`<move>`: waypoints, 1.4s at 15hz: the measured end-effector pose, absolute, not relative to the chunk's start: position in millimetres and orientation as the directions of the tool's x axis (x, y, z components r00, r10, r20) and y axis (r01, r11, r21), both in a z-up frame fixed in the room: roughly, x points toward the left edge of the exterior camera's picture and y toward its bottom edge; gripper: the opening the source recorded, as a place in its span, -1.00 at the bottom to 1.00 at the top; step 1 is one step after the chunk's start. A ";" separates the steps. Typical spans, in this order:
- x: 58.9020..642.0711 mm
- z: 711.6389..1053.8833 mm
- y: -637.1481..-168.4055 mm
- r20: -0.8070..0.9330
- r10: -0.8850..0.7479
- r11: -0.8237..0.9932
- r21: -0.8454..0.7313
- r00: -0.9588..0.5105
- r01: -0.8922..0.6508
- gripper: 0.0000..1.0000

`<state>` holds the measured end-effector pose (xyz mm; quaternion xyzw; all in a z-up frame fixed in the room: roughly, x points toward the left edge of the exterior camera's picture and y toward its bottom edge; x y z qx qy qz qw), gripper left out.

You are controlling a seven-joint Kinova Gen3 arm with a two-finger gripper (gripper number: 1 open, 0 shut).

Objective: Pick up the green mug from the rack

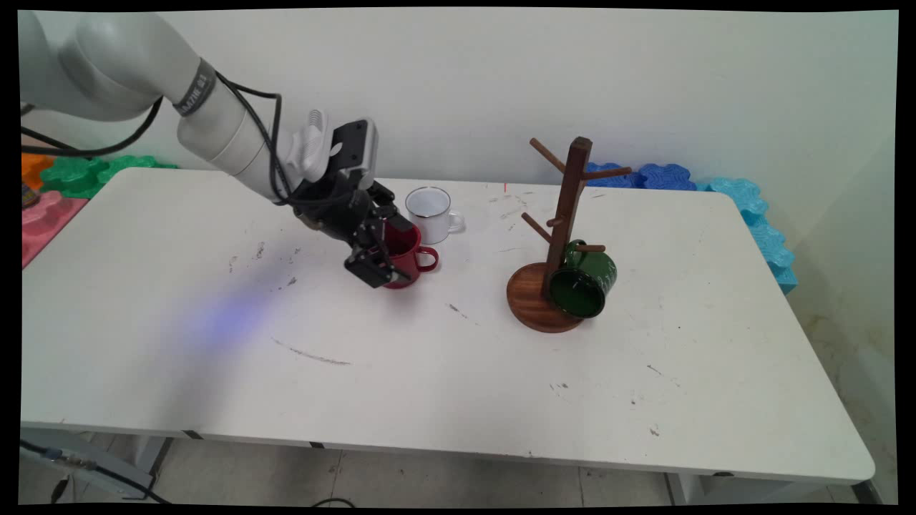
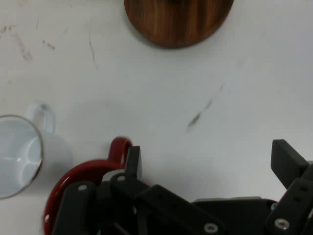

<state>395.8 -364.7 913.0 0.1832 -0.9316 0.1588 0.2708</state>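
Three mugs were seen on the white counter (image 1: 444, 372). Jaws (image 1: 383, 261) were spread wide around the red mug's (image 1: 402, 250) rim, one finger inside; nothing clamped. White mug (image 1: 431, 213) stood just behind; green mug (image 1: 583, 280) was hung on wooden rack (image 1: 564, 214), well apart.

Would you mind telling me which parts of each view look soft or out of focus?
Main view: unevenly lit but sharp; the green mug shows small highlights. Hand view: the gripper linkage and red mug at the bottom look soft; the white mug and wooden base are cut off.
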 end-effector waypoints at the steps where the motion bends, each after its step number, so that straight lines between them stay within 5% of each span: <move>1: 391.3 914.8 -364.5 0.574 -0.279 0.875 -0.177 -0.770 -0.450 1.00; 21: 285.2 897.0 -368.3 0.663 -0.649 0.646 0.221 -0.374 -0.730 1.00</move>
